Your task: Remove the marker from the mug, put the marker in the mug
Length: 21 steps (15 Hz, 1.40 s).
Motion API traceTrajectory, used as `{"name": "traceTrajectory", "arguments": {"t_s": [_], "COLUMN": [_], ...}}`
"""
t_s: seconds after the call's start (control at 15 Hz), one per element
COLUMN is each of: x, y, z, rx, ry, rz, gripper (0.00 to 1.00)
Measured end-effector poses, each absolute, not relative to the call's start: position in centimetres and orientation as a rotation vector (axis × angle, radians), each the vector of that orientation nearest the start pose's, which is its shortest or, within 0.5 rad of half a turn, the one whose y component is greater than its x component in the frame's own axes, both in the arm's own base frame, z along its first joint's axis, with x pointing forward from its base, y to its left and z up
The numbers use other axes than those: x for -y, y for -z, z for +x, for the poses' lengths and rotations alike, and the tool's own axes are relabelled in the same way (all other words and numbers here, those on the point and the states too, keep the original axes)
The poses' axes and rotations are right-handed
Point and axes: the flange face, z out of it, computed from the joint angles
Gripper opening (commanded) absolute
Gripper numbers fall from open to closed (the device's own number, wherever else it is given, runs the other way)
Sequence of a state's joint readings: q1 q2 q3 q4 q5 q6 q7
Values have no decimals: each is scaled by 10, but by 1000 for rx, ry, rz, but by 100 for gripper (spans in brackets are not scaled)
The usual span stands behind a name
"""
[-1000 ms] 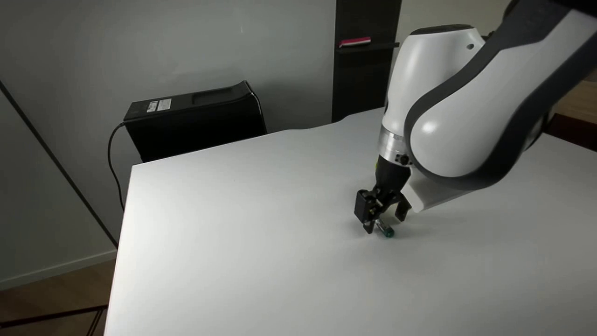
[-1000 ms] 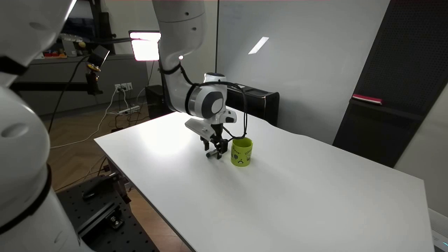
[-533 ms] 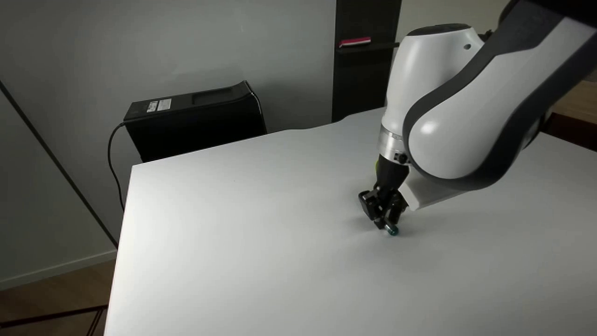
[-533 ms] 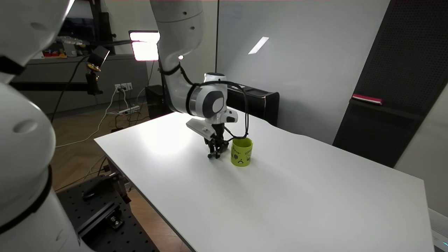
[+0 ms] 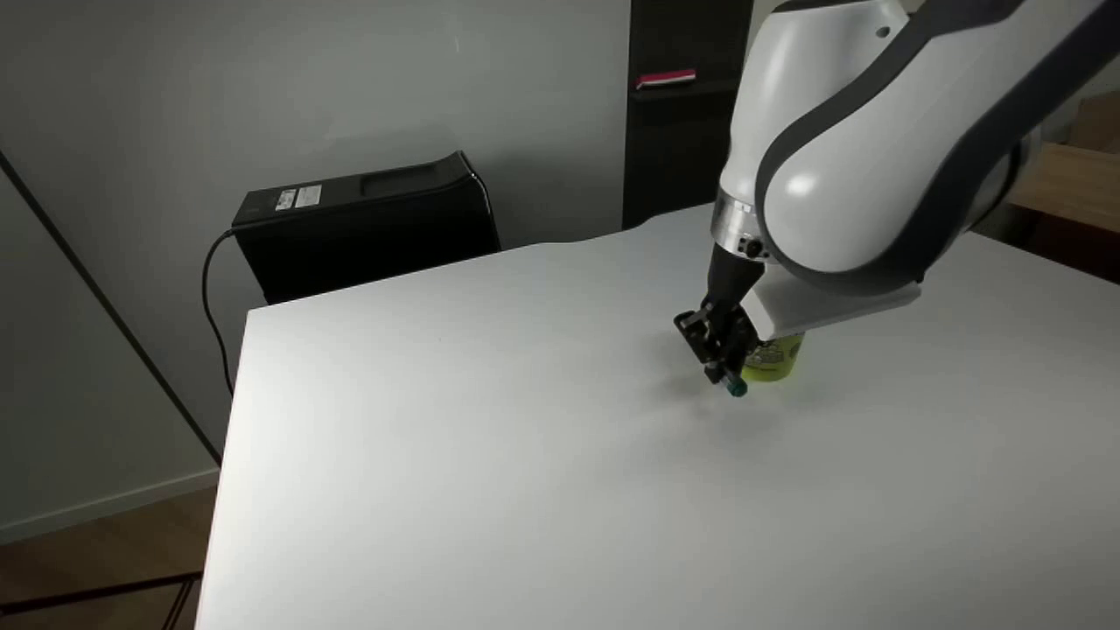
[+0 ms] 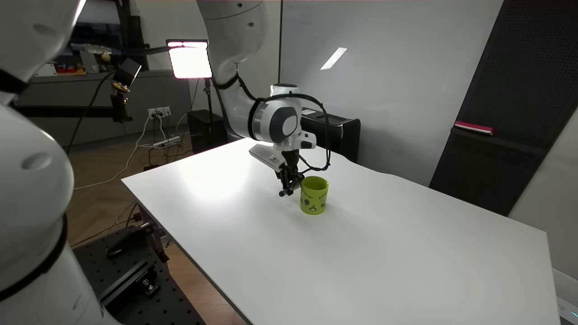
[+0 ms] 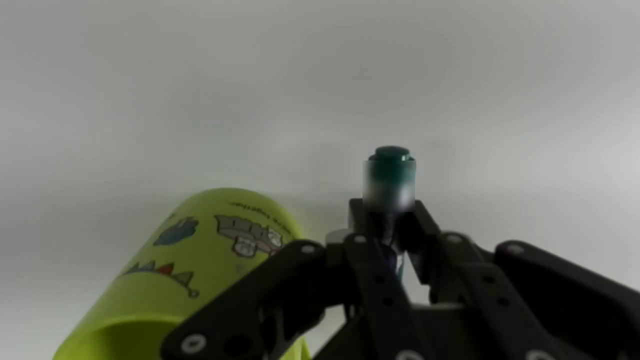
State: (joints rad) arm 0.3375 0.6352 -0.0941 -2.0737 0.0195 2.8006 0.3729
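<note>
Wrist view now, and my gripper [image 7: 387,225] is pinched tight on the marker [image 7: 392,172], a finger [image 7: 424,245] pressing from each side! Its green end pokes out past my fingertips; just behind that end it's all blur, and most of the rest hides between my fingers. Down and to the left of them in this view, here's the mug [image 7: 190,255], yellow-green, drawings all over its side, its mouth at the bottom edge. Marker outside the mug, no doubt about it! Over in an exterior view, the mug stands upright on the table [image 6: 361,262], just beside my fingers; touching or apart, I can't tell. And there, in an exterior view, a soft shadow [image 5: 739,444] lies below my fingertips, clear of them: marker held aslant, off the table! Past the table's edge, well apart from my fingers, a black box [image 5: 367,219] shows in both exterior views, and in an exterior view a bright lamp [image 6: 189,61] glows higher in view.
</note>
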Motion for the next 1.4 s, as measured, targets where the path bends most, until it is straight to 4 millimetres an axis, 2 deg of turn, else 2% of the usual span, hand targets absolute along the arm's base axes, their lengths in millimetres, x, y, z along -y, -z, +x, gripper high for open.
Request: {"name": "traceTrajectory", "arguments": {"t_s": [0.2,0.4,0.6,0.8,1.07,1.4], "x": [-133,-127,-117,-104,-75,-26], "y": [-172,-222,-267,-300,-316,-305], "z": [585,591,589,579,560,541], "rx": [-227,-263,-318,-441,-638,-851], "ry": [222,200,147,24,-210,-386], "rz": [-3133,-3120,-3107,-3061,-2995,-2884], "gripper": [5,5,5,5,5,5]}}
